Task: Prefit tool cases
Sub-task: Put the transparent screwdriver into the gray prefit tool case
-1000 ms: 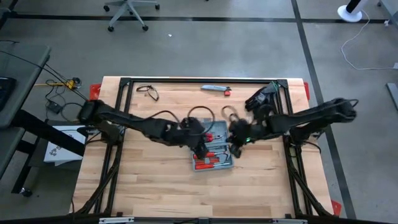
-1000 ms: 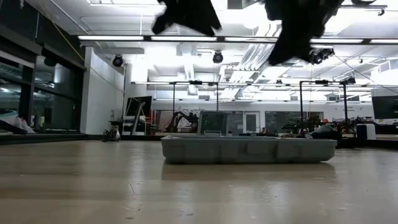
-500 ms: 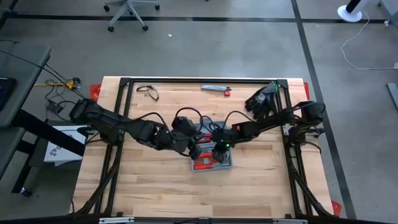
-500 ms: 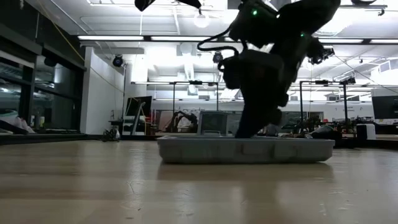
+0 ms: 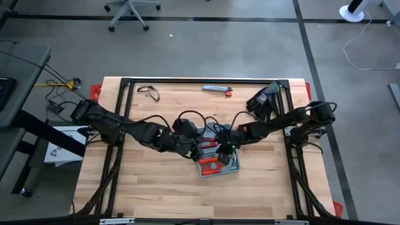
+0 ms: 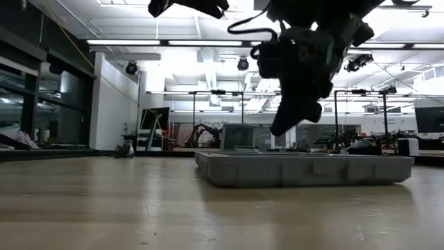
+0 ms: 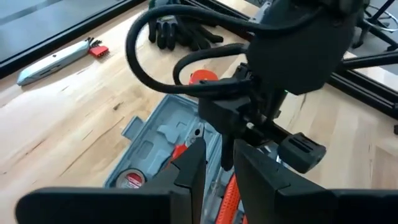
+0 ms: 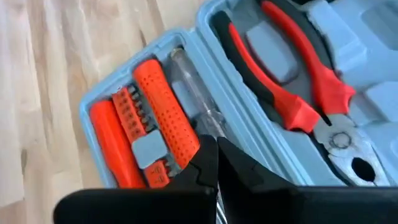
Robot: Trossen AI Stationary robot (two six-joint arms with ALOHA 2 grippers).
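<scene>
The grey-blue tool case [image 5: 219,161] lies open near the table's [image 5: 156,187] middle. The right wrist view best shows its red-handled pliers [image 8: 298,87] and orange screwdrivers [image 8: 163,112]. The right gripper [image 8: 214,163], fingers pressed together, hangs over them; the left gripper [image 7: 214,163], slightly parted and empty, hovers beside.

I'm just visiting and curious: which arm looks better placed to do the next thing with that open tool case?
Probably the right. Its gripper hangs directly over the open tool case, jaws shut, above the orange-handled tools. The left gripper waits beside the case's edge.
</scene>
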